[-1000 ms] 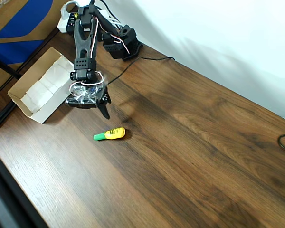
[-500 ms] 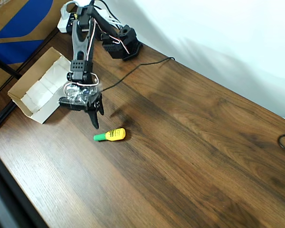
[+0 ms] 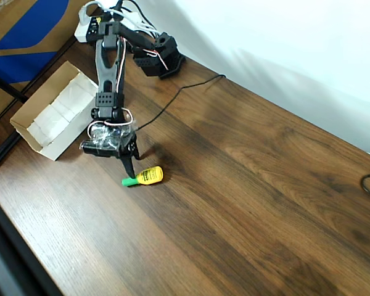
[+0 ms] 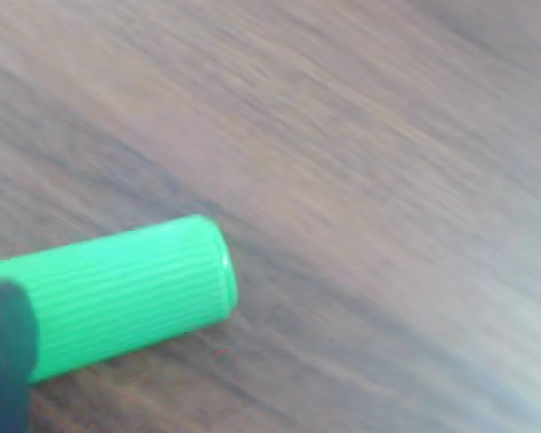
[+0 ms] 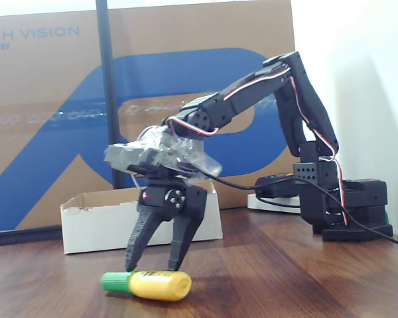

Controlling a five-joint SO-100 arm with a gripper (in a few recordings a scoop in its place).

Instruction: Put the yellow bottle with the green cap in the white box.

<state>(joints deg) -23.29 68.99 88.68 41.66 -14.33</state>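
In the fixed view, the pincer is hanging with its fingers spread apart, tips just above the yellow bottle with the green cap, which is lying on its side on the wooden bench at the lower left of the frame. The white box is sitting behind it. In the overhead view the box is lying at the upper left, apart from the bottle.

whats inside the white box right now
The white box shows only its white floor in the overhead view; the yellow bottle lies outside on the table. The near wall hides the interior in the fixed view.
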